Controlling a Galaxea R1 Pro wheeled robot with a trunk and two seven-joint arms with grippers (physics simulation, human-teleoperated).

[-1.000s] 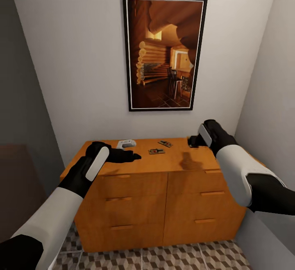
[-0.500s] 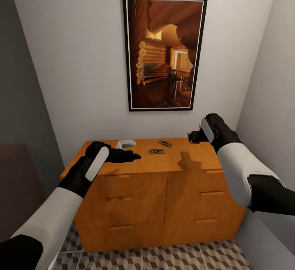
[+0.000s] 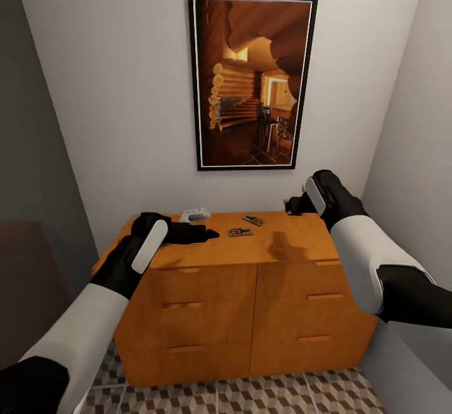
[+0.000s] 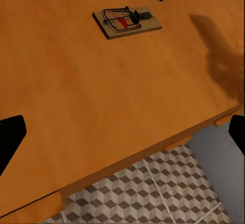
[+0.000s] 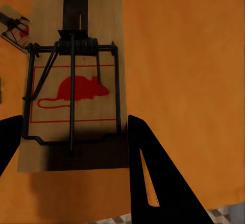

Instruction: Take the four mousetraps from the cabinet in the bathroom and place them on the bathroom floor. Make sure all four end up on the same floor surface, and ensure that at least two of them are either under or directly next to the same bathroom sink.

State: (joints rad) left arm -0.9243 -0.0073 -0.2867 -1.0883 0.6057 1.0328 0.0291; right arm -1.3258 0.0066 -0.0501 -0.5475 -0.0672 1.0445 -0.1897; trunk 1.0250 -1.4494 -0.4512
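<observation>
Right claw grips a mousetrap, its long axis along the fingers.

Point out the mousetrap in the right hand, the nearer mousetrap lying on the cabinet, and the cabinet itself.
Held mousetrap [image 5: 71,89]: right wrist view, on the red mouse print of its board.
Lying mousetrap [image 4: 126,21]: left wrist view, middle of its board.
Cabinet [image 3: 251,313]: head view, on the drawer fronts.
</observation>
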